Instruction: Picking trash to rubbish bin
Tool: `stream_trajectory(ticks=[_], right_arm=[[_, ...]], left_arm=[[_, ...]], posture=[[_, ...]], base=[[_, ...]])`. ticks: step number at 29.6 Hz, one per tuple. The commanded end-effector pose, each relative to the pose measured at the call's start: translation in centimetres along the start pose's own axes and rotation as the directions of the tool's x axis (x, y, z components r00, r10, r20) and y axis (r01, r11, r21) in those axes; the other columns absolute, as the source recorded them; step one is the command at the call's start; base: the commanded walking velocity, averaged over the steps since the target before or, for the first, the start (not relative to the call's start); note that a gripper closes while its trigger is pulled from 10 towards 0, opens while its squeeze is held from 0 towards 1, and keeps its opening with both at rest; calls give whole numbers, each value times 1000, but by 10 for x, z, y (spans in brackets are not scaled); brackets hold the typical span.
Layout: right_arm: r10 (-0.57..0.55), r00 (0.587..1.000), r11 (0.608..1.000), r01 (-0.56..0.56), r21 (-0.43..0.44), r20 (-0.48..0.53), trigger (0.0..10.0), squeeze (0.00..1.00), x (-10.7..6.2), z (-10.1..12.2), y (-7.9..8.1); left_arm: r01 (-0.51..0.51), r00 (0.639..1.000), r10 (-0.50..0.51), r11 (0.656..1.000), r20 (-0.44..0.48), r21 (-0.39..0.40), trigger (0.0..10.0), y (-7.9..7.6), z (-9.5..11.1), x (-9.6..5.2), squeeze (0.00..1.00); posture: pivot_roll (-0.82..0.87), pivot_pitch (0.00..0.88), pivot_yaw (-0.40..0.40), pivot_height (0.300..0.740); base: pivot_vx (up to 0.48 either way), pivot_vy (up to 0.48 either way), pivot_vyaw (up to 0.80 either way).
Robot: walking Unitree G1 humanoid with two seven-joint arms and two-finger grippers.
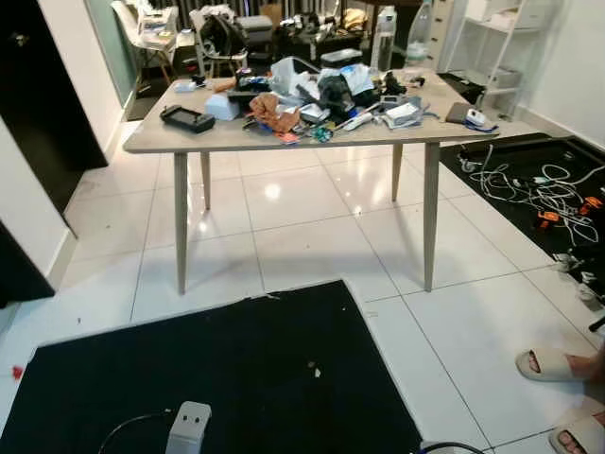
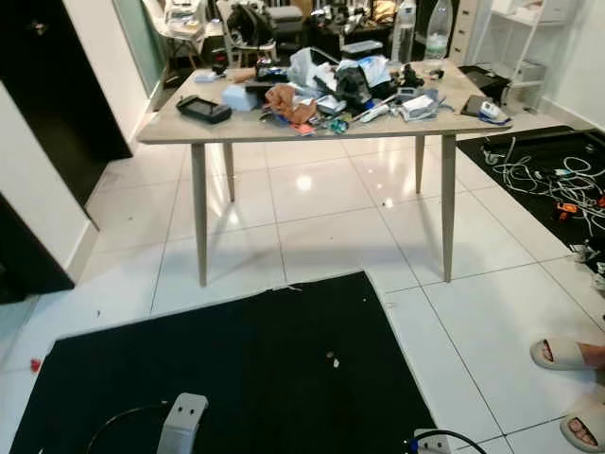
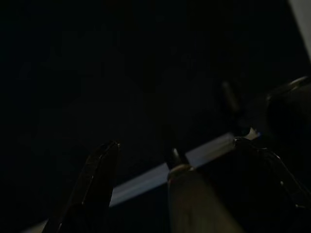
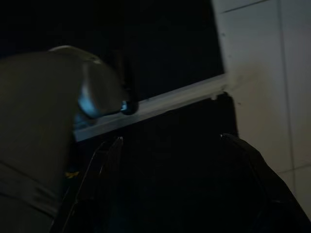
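A wooden table (image 1: 151, 142) stands ahead of me across white tiles, piled with clutter. The pile includes a crumpled brown-orange wrapper (image 1: 271, 111), a white plastic bag (image 1: 288, 76), small colourful scraps (image 1: 317, 134) and a black device (image 1: 187, 118). A tiny pale scrap (image 1: 315, 371) lies on the black mat (image 1: 217, 378) in front of me. Both arms hang low. In the dark wrist views my left gripper (image 3: 180, 194) and right gripper (image 4: 175, 184) are open over the mat's edge, holding nothing.
A person's sandalled feet (image 1: 553, 364) stand at my right. Loose cables (image 1: 539, 189) sprawl over a dark mat to the right of the table. Two clear bottles (image 1: 383, 38) stand at the table's far edge, with chairs and shelves behind. A dark doorway (image 1: 38, 85) is on the left.
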State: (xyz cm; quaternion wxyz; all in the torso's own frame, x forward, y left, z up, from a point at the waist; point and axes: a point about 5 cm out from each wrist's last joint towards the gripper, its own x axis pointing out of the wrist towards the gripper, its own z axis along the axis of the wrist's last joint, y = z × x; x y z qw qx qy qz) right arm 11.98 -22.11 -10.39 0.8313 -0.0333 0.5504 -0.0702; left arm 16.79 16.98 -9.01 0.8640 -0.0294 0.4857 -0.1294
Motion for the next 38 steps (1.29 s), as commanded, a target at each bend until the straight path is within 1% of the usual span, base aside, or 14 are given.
stream_trajectory(ticks=[1,4,5,6,18,23,38], right_arm=[[-21,1000,1000,21,13,17,10000,0,0,6,-2],[-50,999,999,50,21,10,10000,0,0,5,-7],[-64,998,998,64,1,-2,10000,0,0,3,-10],[-64,998,998,64,1,-2,10000,0,0,3,-10],[-78,997,997,78,-5,-16,10000,0,-1,-3,-13],[-82,997,997,82,8,-13,10000,0,-1,-4,-13],[-82,996,997,82,3,-20,10000,0,-2,-8,-12]], left_arm=[[-7,1000,7,1000,-11,-21,10000,3,-5,-2,0],[-2,1000,2,1000,-16,-25,10000,2,-7,-2,0],[-1,1000,0,1000,-18,-29,10000,1,-8,-2,0],[-1,1000,0,1000,-18,-29,10000,1,-8,-2,0],[14,1000,-14,999,-19,-34,10000,-3,-10,-1,0],[19,1000,-19,999,-15,-28,10000,-3,-9,-1,0],[35,999,-35,999,-8,-11,10000,-5,-6,0,0]], posture=[[-79,6,71,740],[-80,7,69,740],[-82,8,68,740],[-82,8,68,740],[-90,19,68,740],[-92,23,73,740],[-96,30,77,740]], base=[[326,0,0],[329,0,0],[326,0,0],[326,0,0],[339,0,-751],[341,0,-744],[342,0,0]])
